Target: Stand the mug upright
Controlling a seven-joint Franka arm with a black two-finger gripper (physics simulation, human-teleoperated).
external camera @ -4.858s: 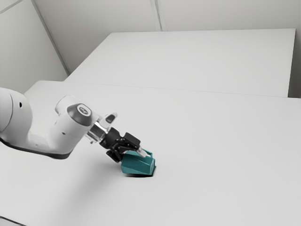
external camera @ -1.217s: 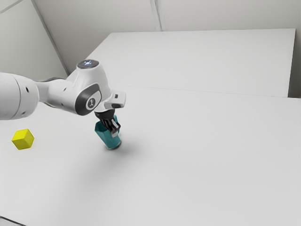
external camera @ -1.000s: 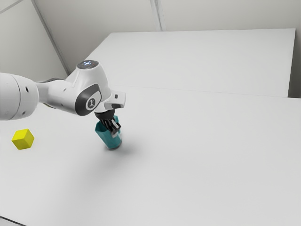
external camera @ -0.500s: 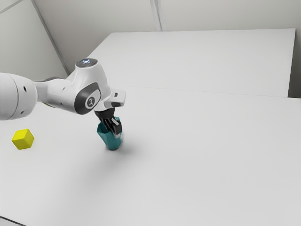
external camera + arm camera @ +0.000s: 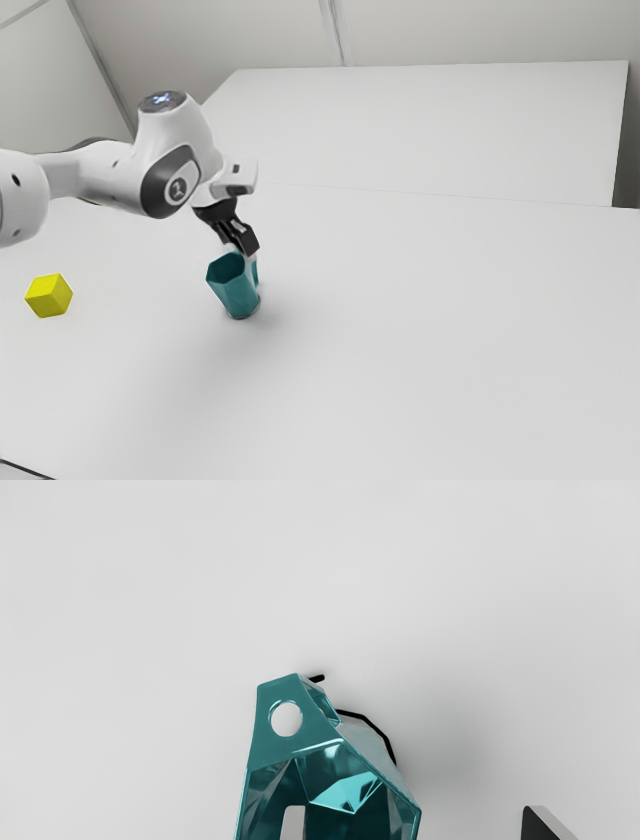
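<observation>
The gripper (image 5: 246,250) is just above the teal mug (image 5: 236,291), by its rim on the handle side. Base down on the table, the mug stands upright with its mouth facing up. In the wrist view the open mouth and the handle of the mug (image 5: 295,750) face the camera. There the gripper (image 5: 412,825) has its fingers wide apart: one overlaps the mug's mouth, the other is out past the mug's side, above the table. Nothing is held between them.
A yellow cube (image 5: 49,296) rests on the white table (image 5: 420,340), toward the exterior view's left from the mug. Behind it, a second white surface (image 5: 420,130) meets pale walls.
The mug, lying on its side in the oldest picture, now stands upright farther to the exterior view's left. Over the last half second my hand has risen off it and the fingers have come out of it.
</observation>
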